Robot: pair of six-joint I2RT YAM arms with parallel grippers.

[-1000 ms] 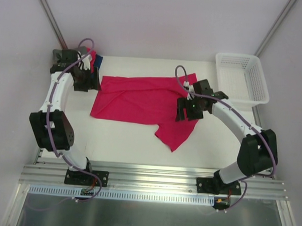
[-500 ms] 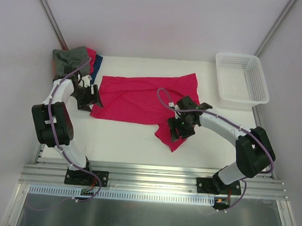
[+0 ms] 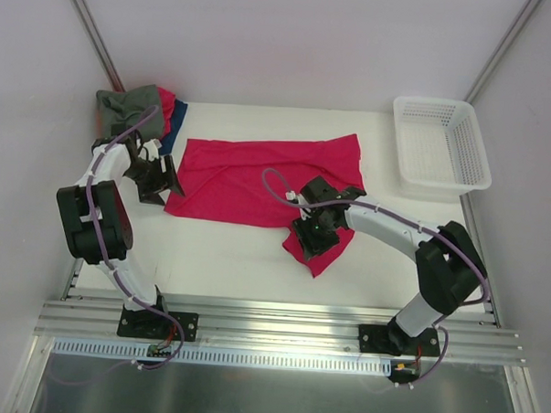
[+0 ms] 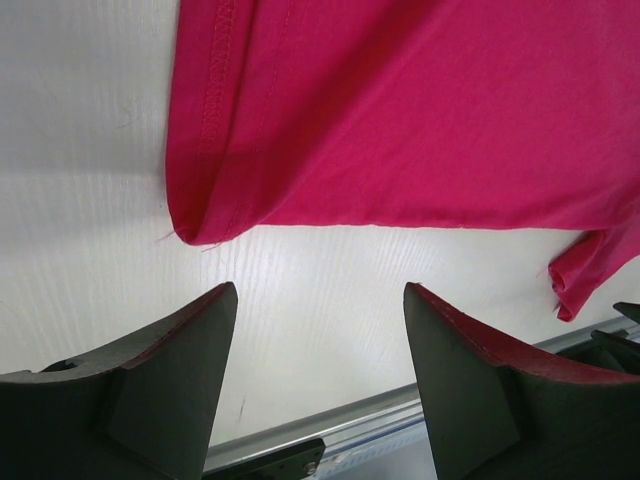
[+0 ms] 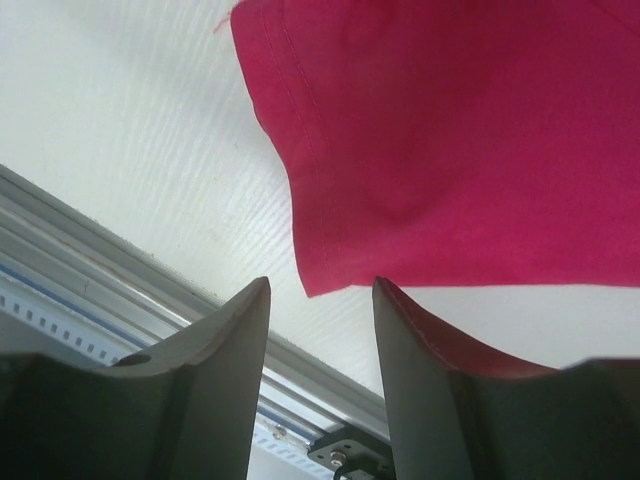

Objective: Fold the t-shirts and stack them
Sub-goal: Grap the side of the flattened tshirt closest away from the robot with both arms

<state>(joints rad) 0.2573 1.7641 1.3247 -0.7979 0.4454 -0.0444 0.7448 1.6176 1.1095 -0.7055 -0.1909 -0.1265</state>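
A crimson-red t-shirt [image 3: 259, 174] lies spread and rumpled across the middle of the table, one flap [image 3: 324, 254] reaching toward the near edge. My left gripper [image 3: 164, 185] hovers open at the shirt's near-left corner [image 4: 200, 225]; its fingers [image 4: 175, 370] straddle bare table just short of the hem. My right gripper [image 3: 313, 234] stands over the near flap, jaws open but fairly narrow. The flap's corner [image 5: 312, 282] lies right at its fingertips [image 5: 250, 320], not pinched. At the back left, a grey-green t-shirt [image 3: 125, 102] lies over a dark blue one [image 3: 175, 131].
A white lattice basket [image 3: 435, 106] stands at the back right. An aluminium rail [image 3: 280, 321] runs along the near table edge and shows in both wrist views [image 5: 120, 270]. Grey walls close in left and right.
My right gripper slid left and nearer, from the shirt's right side to the near flap, its jaws narrowing. My left gripper came from the back-left pile to the shirt's near-left corner.
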